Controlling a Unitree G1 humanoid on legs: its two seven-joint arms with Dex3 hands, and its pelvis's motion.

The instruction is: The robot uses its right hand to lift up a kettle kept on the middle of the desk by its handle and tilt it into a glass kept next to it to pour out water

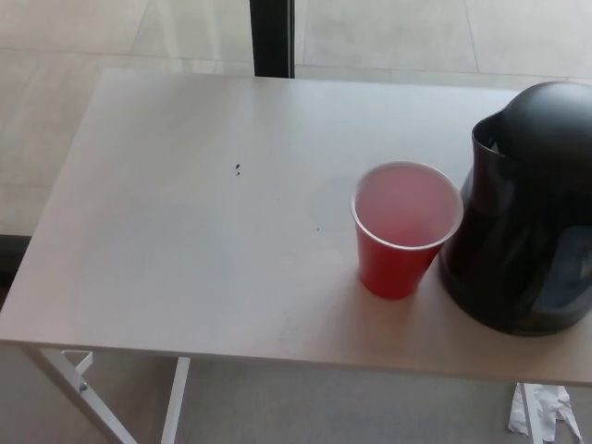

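Observation:
A black kettle (527, 213) stands upright at the right side of the white desk (203, 240), its spout turned toward the left; its right part runs out of the picture, so the handle is hidden. Just left of it, almost touching, stands a red plastic cup (400, 231) with a pale inside, upright; I cannot tell whether anything is in it. Neither of my hands shows in the head view.
Two small dark specks (239, 169) lie on the desk's middle. A dark vertical post (272, 37) rises behind the desk's far edge. White desk legs (83, 384) show below the near edge, and crumpled white paper (544, 412) lies on the floor at lower right.

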